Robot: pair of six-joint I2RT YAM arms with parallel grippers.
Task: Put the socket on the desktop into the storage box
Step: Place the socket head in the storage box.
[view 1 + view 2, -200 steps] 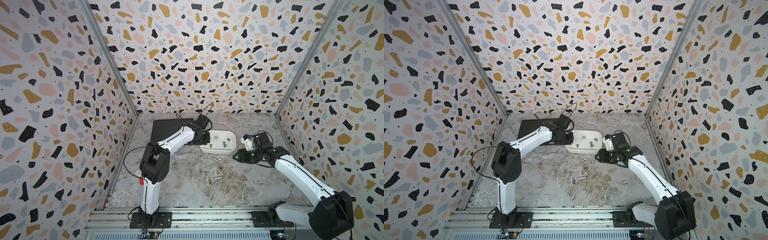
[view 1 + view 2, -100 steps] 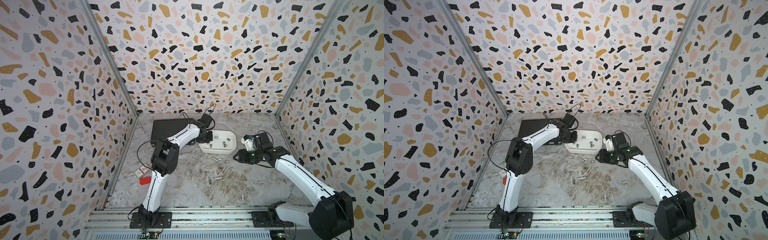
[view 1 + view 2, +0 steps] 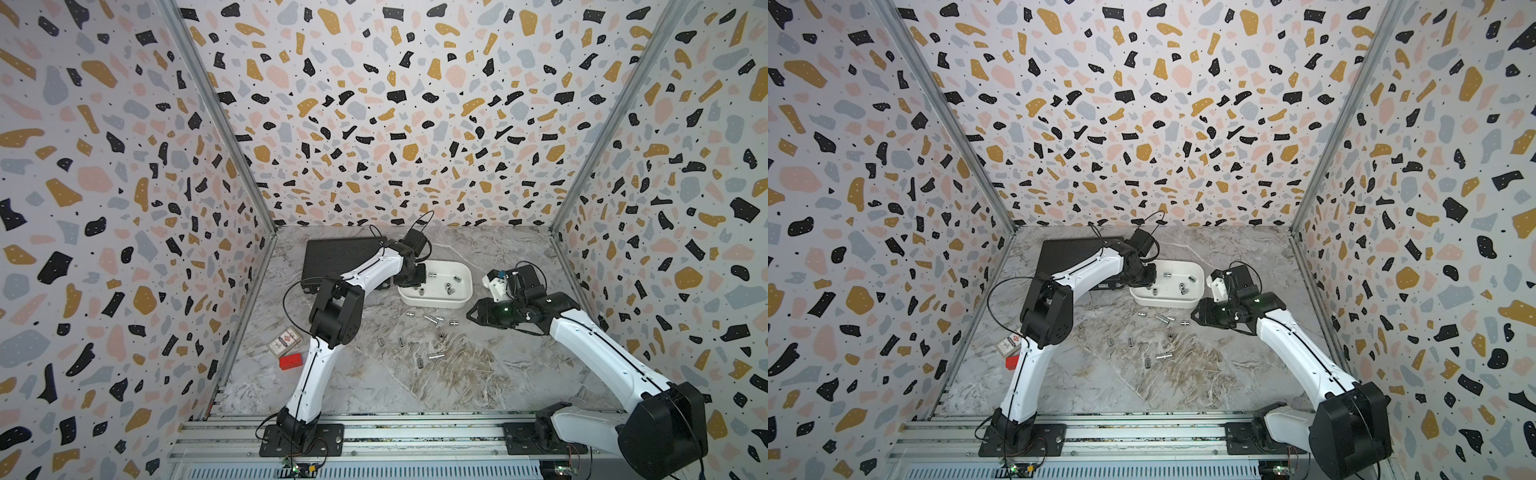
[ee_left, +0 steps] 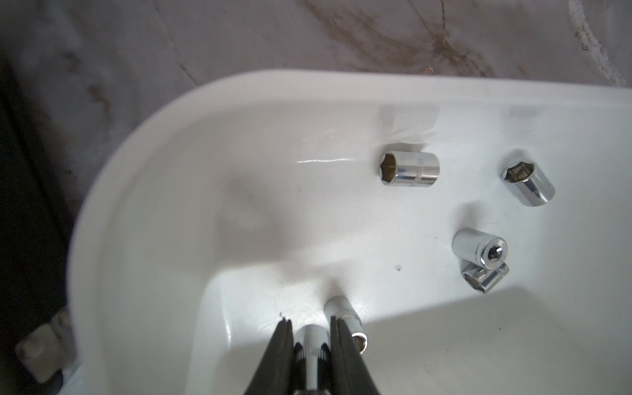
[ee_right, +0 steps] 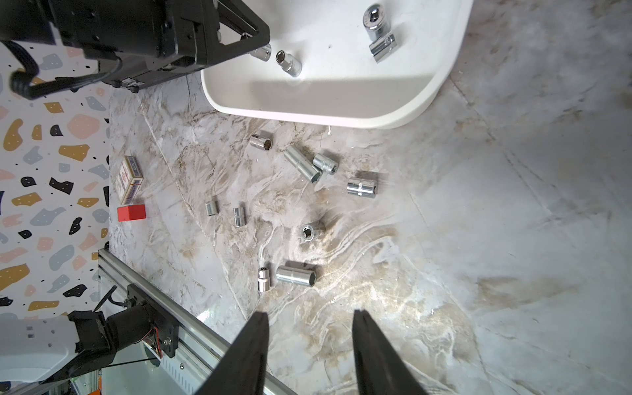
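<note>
The white storage box (image 3: 465,291) (image 3: 1198,286) stands at the back of the marble desktop (image 3: 478,374). My left gripper (image 4: 309,323) (image 3: 413,280) reaches down into the box's left end. It is shut on a chrome socket (image 4: 309,337) held just above the box floor (image 4: 239,239). Another socket (image 4: 345,321) lies right beside its fingers, and several more (image 4: 410,169) lie across the box. Several sockets (image 5: 302,163) (image 3: 432,319) are scattered on the desktop in front of the box. My right gripper (image 5: 309,316) (image 3: 471,312) hangs open and empty to their right.
A black ribbed case (image 3: 336,253) lies behind the left arm, left of the box. A card pack (image 3: 284,341) and a red block (image 3: 290,360) sit by the left wall. The metal rail (image 3: 415,432) runs along the front edge.
The left arm's elbow has swung up and right, uncovering the card pack and red block; its gripper has moved further over the box with the socket. The right arm has stayed still.
</note>
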